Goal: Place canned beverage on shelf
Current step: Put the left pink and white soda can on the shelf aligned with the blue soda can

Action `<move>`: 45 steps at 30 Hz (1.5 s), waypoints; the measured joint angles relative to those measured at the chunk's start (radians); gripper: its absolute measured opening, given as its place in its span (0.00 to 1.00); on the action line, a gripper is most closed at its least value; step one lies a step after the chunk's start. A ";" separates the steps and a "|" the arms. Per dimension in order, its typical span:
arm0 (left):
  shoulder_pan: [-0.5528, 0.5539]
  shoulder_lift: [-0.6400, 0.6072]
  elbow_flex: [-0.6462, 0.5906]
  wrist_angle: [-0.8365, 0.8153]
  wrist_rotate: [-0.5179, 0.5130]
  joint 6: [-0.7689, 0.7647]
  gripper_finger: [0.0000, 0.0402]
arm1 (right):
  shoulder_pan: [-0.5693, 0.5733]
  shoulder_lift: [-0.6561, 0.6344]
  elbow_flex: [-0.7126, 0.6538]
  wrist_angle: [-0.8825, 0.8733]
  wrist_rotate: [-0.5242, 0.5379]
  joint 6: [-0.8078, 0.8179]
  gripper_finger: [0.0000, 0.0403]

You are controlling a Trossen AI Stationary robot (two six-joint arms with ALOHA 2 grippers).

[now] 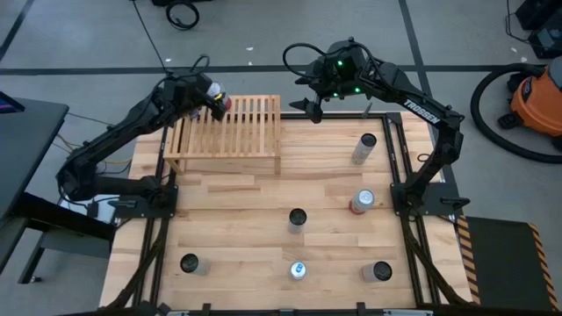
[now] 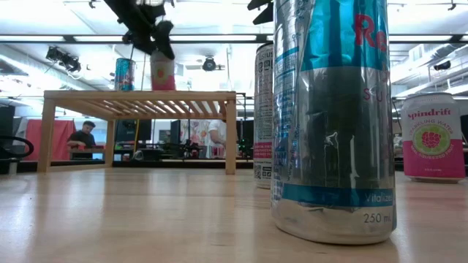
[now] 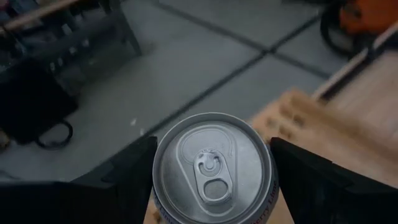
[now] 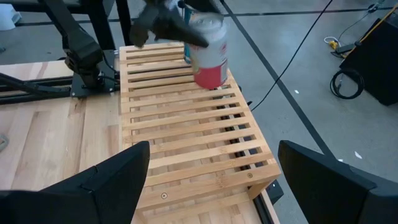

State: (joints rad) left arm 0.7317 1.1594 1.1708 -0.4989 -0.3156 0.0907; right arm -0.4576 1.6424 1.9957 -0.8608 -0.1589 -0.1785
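Above shelf (image 1: 230, 130), left hand (image 1: 213, 98) grips can (image 4: 209, 52).

Near blue can (image 2: 333, 117) cropped at its top; second shelf can (image 4: 186, 53) mostly behind red one (image 4: 208, 53).

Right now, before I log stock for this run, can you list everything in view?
shelf: one, light wood, table's back left
pink can: one, pink and silver, shelf's back left corner
teal can: one, teal, on the shelf beside the pink can
loose cans: six, mixed colours, spread over the table
vacuum: one, orange, floor at right
people: two, one in a dark top and one in a light top, room behind
left gripper: closed on the pink can
right gripper: open, by the shelf's back right corner
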 joint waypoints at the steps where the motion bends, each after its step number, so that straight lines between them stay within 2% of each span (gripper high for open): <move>1: 0.003 0.005 -0.004 -0.021 0.000 0.000 0.73 | 0.000 0.000 0.000 0.000 0.000 0.000 0.91; 15: 0.044 0.019 -0.001 -0.082 0.009 -0.032 0.73 | 0.000 0.000 0.000 -0.001 0.000 0.003 0.91; 21: 0.044 0.019 -0.001 -0.077 0.059 -0.054 0.73 | 0.000 0.000 0.000 -0.001 0.000 0.002 0.91; 38: 0.044 0.019 -0.001 -0.075 0.059 -0.053 0.75 | 0.000 0.000 0.000 -0.001 0.000 0.003 0.91; 45: 0.021 0.020 -0.001 -0.069 0.111 0.021 0.78 | 0.000 0.000 0.000 -0.001 0.000 0.003 0.91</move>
State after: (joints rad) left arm 0.7525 1.1790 1.1698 -0.5683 -0.2045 0.1115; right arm -0.4572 1.6424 1.9957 -0.8616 -0.1593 -0.1757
